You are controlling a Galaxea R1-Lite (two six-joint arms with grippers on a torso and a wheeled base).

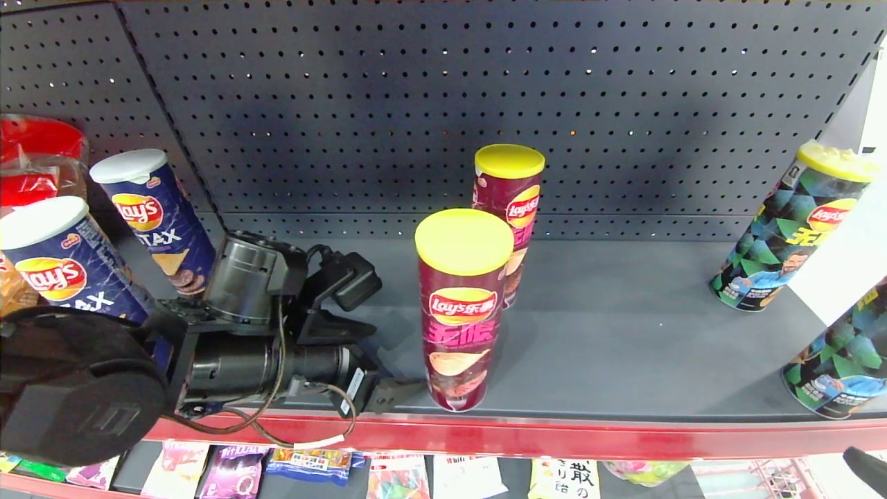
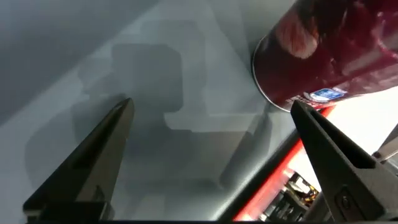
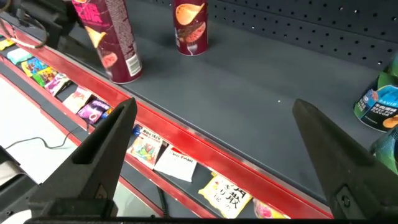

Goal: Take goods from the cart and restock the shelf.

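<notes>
My left fingers [image 2: 99, 162] are gaping empty just beside the can [image 1: 461, 305], which I'm reading as shelved, standing upright at the shelf [image 1: 610, 333] front ahead of its twin [image 1: 509, 201], while my right fingers [image 3: 102, 155] are hanging open, free for another pick.

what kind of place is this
Most likely a shop aisle: a shelf with a pegboard back and red edge holds chip cans, with snack packets on the tier below.

A shop: a grey shelf [image 1: 624, 346] with a pegboard back [image 1: 485, 83] and red edge [image 1: 554, 438], stocked with chip cans [image 1: 461, 305]; snack packets [image 1: 312, 464] lie below.
</notes>
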